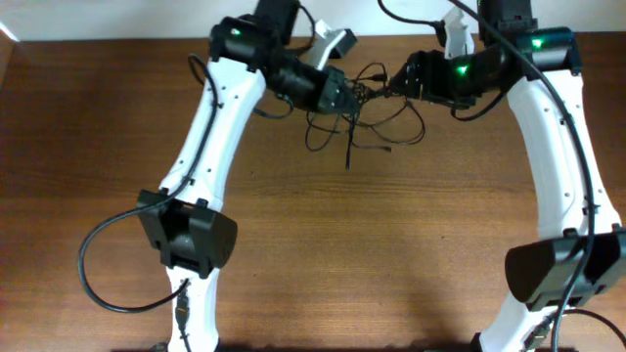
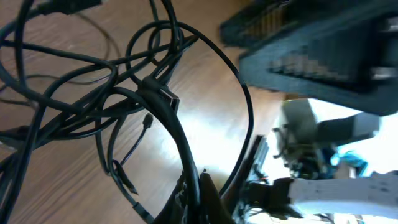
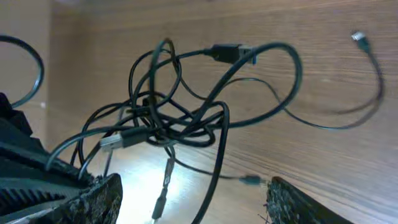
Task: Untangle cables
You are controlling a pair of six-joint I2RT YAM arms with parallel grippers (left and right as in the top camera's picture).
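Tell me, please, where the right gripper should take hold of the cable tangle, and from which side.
Probably the single strand leaving the knot toward the open right gripper. It runs free and nearly straight between the jaws, so advance from that side and close across it.

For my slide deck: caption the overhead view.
Left gripper and right gripper flank tangled black cables on wooden table.

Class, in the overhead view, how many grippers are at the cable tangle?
2. The left gripper is at the left edge of the cables, shut on a strand; the right gripper at their right edge, open. Neither is hidden.
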